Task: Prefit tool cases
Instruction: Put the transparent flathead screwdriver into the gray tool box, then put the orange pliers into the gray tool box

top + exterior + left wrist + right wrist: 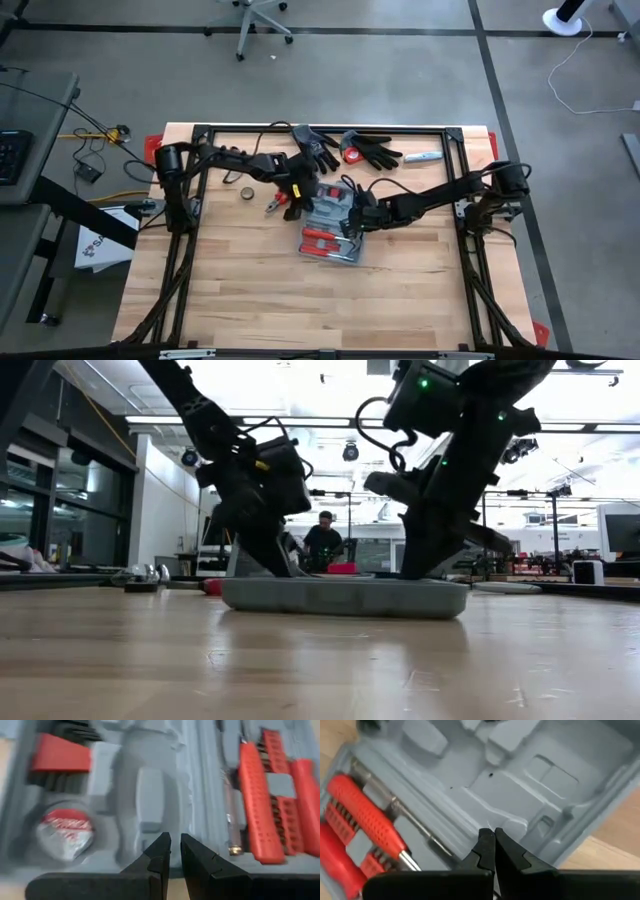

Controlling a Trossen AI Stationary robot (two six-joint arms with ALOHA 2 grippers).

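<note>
- The tool case (332, 232) lies open near the middle of the wooden table (250, 300), tilted against the table's edges, with red-handled tools (318, 238) in its moulded grey tray.
- The left gripper (172, 854) hangs over the case's far-left part; its 2 fingers stand a narrow slit apart, pinching nothing, above an unfilled grey recess.
- The right gripper (494, 845) sits at the case's right side, fingers pressed together, tips close to the tray floor beside a raised rim.
- Pliers (277, 203) lie just left of the case; black gloves (345, 150) lie near the far edge.
- The table's near half offers broad bare wood.
</note>
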